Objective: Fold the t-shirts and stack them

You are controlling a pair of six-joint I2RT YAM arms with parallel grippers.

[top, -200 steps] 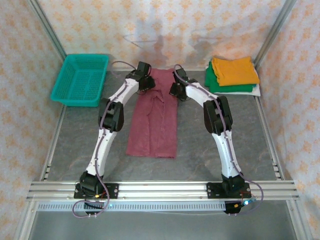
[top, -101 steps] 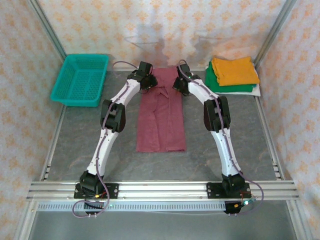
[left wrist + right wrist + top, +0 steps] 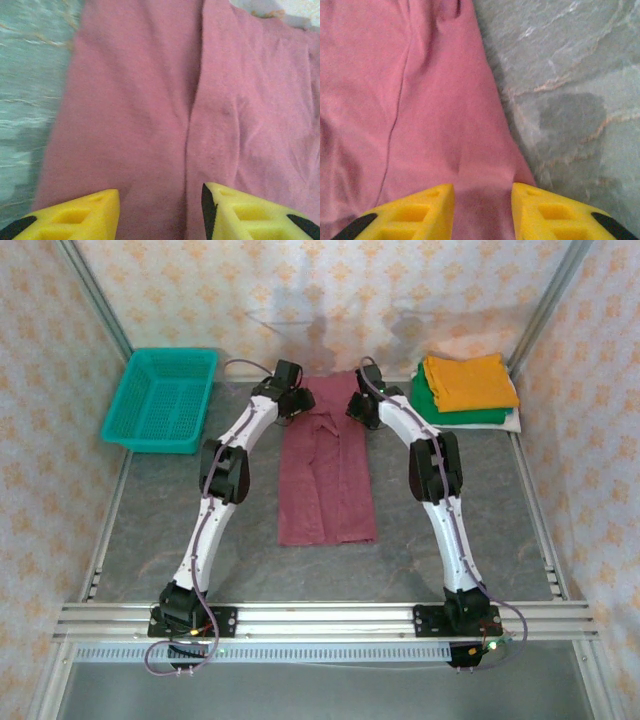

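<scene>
Grey marbled tabletop [image 3: 480,500] under maroon t-shirt [image 3: 325,480], one long narrow strip

Readable text, labels, brands, numbers, signs: none.
Item: maroon t-shirt [image 3: 327,475], laid flat on the table, running from centre toward 12 o'clock. The side facing up is plain cloth, with no legible lettering.

Maroon t-shirt [image 3: 327,475] — grey veined table [image 3: 480,490], teal basket [image 3: 160,398] — orange tee [image 3: 468,382], green tee [image 3: 425,400], white tee [image 3: 513,422].
</scene>
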